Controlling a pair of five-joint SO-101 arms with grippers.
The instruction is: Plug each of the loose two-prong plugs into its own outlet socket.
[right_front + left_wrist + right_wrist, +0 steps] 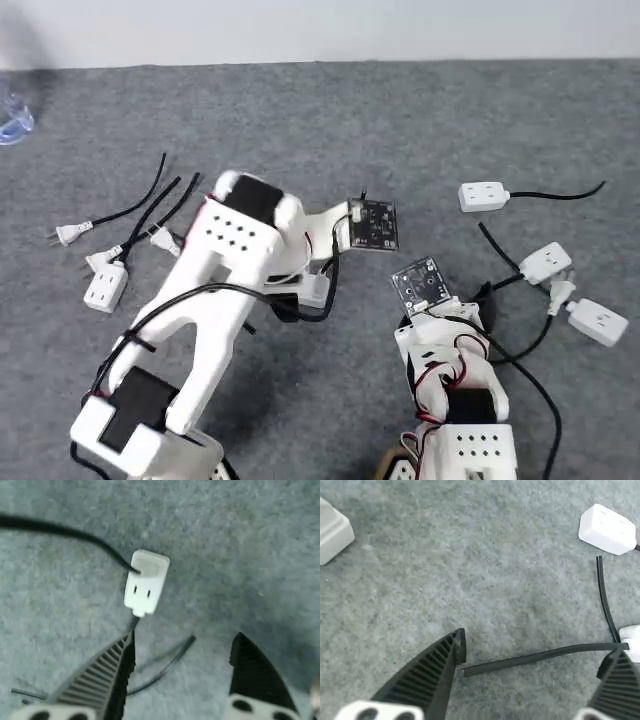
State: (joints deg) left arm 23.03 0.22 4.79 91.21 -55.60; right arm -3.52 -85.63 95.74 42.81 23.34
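In the left wrist view a white outlet socket (145, 582) with two slots lies flat on the grey carpet, a black cord (60, 530) running from its end. My left gripper (185, 636) hangs open just short of it, with nothing between its fingers. My right gripper (540, 642) is open too, low over the carpet, and the loose end of a black cord (540, 655) lies between its fingers. Another white socket (607, 529) lies farther off. From above I see loose plugs (65, 234) (165, 240) (560, 290) and sockets (103, 290) (483, 196) (546, 262) (598, 322).
The left arm (230, 260) stretches from the front left to the table's middle and covers the carpet under it. The right arm (450, 360) stands at the front, right of centre. Black cords (150, 205) trail at the left and cords (530, 345) loop at the right.
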